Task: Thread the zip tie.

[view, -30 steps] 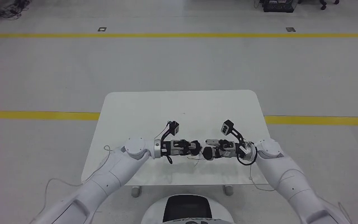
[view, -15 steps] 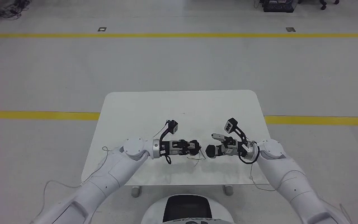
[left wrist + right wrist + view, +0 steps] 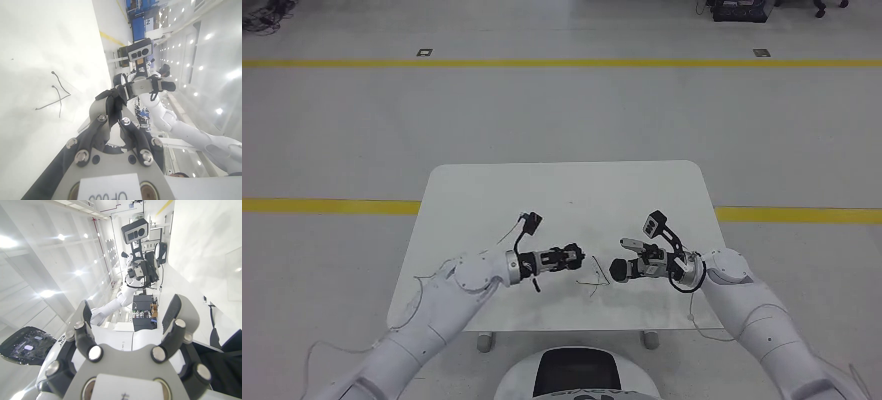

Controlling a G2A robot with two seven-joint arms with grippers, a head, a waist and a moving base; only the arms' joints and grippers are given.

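Observation:
The zip tie (image 3: 594,272) lies loose on the white table (image 3: 492,200) as thin dark strands that cross each other, on the strip of table between my two grippers. The left wrist view shows the zip tie (image 3: 56,94) flat on the table, with three small heads at the ends of its strands. My left gripper (image 3: 575,257) is just left of it with its fingers (image 3: 105,106) pressed together and nothing between them. My right gripper (image 3: 620,255) is just right of the tie. Its fingers (image 3: 170,311) are spread wide in the air, holding nothing.
The tabletop's near edge (image 3: 542,328) runs close below both forearms. Bare white table (image 3: 562,195) stretches behind the grippers to the far edge. A yellow floor line (image 3: 332,206) passes on both sides of the table.
The grippers were close together over the tie a second ago. The right gripper has opened. The left gripper has drawn back to the left, and the tie now lies on the table.

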